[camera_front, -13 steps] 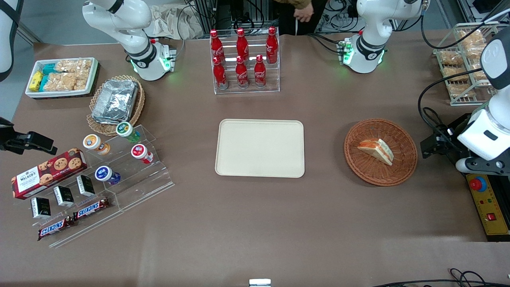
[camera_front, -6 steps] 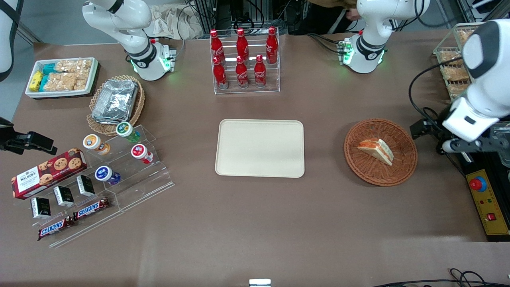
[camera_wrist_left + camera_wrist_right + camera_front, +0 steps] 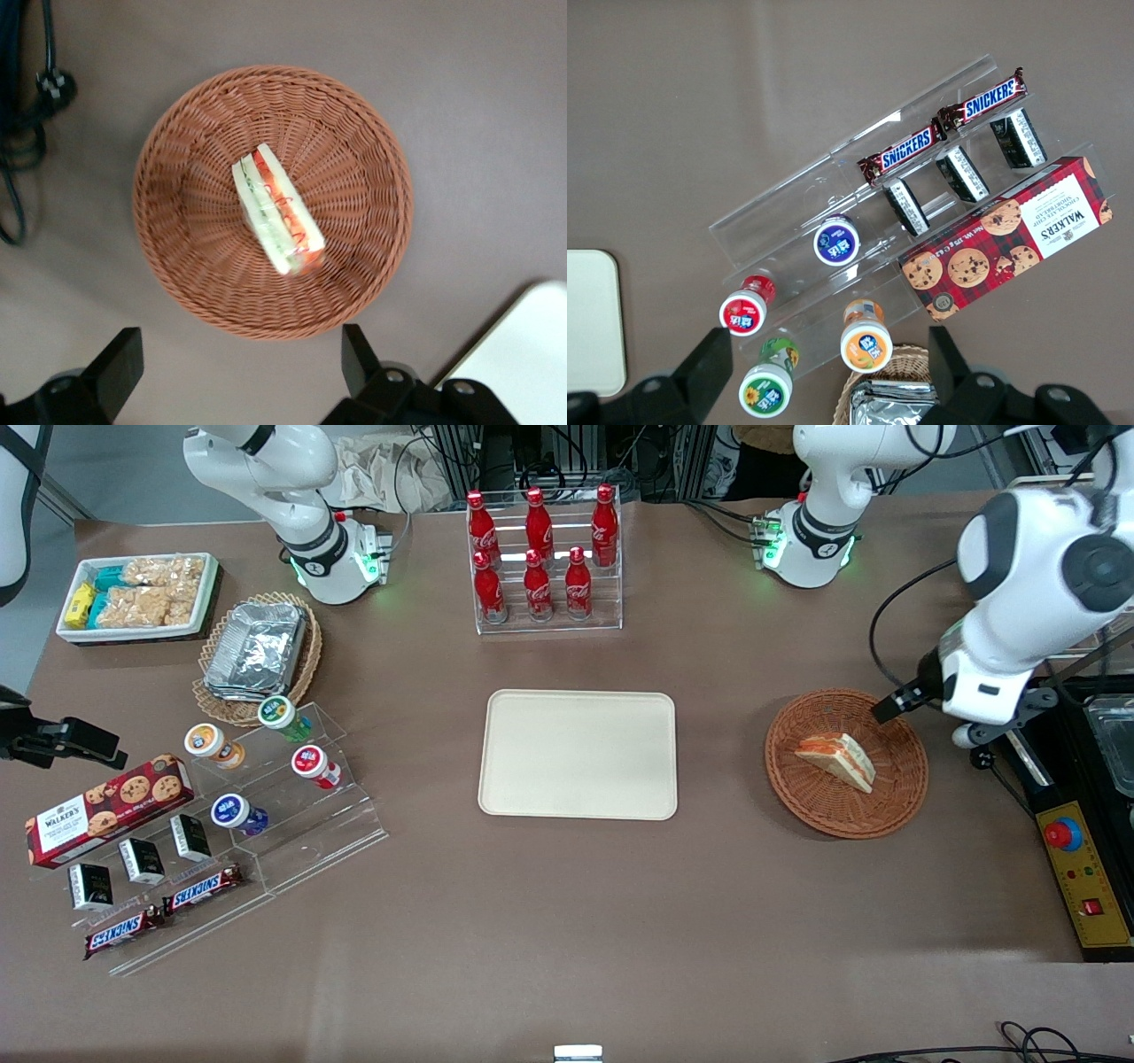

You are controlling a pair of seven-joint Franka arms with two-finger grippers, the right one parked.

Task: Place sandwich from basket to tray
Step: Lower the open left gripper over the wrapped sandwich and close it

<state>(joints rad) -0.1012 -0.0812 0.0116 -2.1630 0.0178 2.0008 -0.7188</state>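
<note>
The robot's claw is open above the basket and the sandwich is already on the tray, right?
Not quite. The sandwich is in the basket, not on the tray, which holds nothing. The left wrist view shows it, with the gripper above the basket, jaws open.

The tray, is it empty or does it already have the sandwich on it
Empty. The tray shows only bare cream surface; the sandwich lies in the basket, with the gripper above it, jaws open.

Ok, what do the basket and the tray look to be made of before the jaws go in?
Basket: woven wicker, reddish-brown, ribbed weave visible. Tray: probably smooth matte plastic, cream, low rounded rim. Sandwich: soft white bread, layered filling. Gripper hovers above the basket, open.
</note>
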